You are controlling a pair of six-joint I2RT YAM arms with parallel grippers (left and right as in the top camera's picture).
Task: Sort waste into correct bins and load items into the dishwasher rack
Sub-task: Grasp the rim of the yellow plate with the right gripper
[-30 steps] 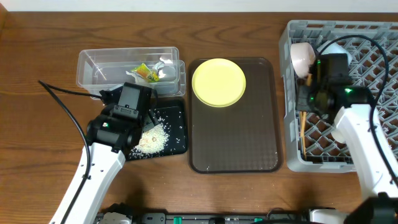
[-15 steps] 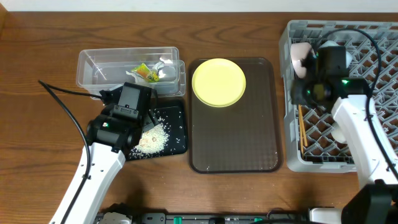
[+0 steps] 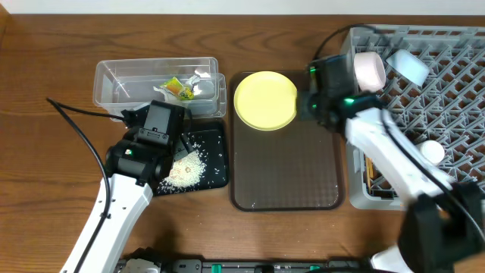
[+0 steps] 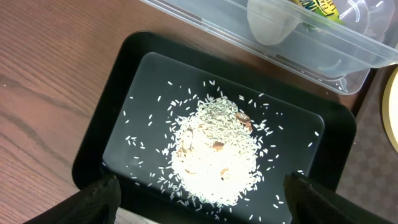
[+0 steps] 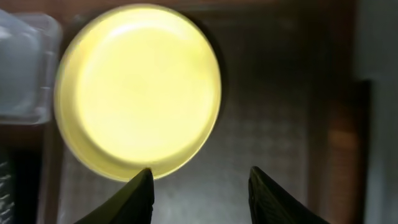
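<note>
The yellow plate (image 3: 265,100) lies on the brown tray's far left; in the right wrist view the plate (image 5: 138,87) fills the upper left. My right gripper (image 5: 200,177) is open and empty just right of the plate's rim, above the brown tray (image 3: 288,171). My left gripper (image 4: 202,199) is open above the black tray (image 4: 106,118), which holds the rice heap (image 4: 214,149). The green-and-orange wrapper (image 3: 180,89) and the white cup (image 4: 273,25) lie in the clear tub (image 3: 114,80). The grey rack (image 3: 447,98) holds the pink bowl (image 3: 369,68), the blue bowl (image 3: 409,67) and the chopsticks (image 3: 369,171).
A black cable (image 3: 83,114) runs across the wooden table at the left. A small white round object (image 3: 432,152) lies in the rack beside my right arm. The brown tray sits between the black tray and the rack.
My right arm has swung left out of the rack to the plate's right edge. The pink and blue bowls are now uncovered in the rack. The left arm has not moved.
</note>
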